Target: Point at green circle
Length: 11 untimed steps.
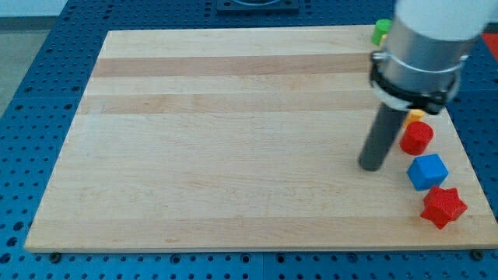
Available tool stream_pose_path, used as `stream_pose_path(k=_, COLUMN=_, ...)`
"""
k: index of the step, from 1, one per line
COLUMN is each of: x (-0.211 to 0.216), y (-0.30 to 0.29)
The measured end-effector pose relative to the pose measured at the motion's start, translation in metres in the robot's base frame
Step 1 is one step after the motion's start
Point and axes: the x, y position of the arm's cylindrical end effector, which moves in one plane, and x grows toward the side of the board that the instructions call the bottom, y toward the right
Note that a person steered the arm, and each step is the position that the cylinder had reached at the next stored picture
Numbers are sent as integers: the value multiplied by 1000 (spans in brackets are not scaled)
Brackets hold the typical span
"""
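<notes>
A green block [380, 30] shows at the top right of the wooden board [233, 140], partly hidden behind my arm's grey body [424, 54]; its shape cannot be made out fully. My tip [372, 166] rests on the board well below the green block. It sits just left of a red round block [416, 138] and a blue cube [427, 172].
A red star block [443, 206] lies near the board's bottom right corner. A sliver of a yellow block [415, 116] peeks out under the arm above the red round block. A blue perforated table [39, 101] surrounds the board.
</notes>
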Motion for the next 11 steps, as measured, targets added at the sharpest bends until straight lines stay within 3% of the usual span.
stream_pose_path(k=2, x=-105, y=-38)
stream_pose_path(k=5, x=-277, y=-18)
stream_pose_path(k=6, x=-314, y=-3)
stream_pose_path(k=11, x=-314, y=38)
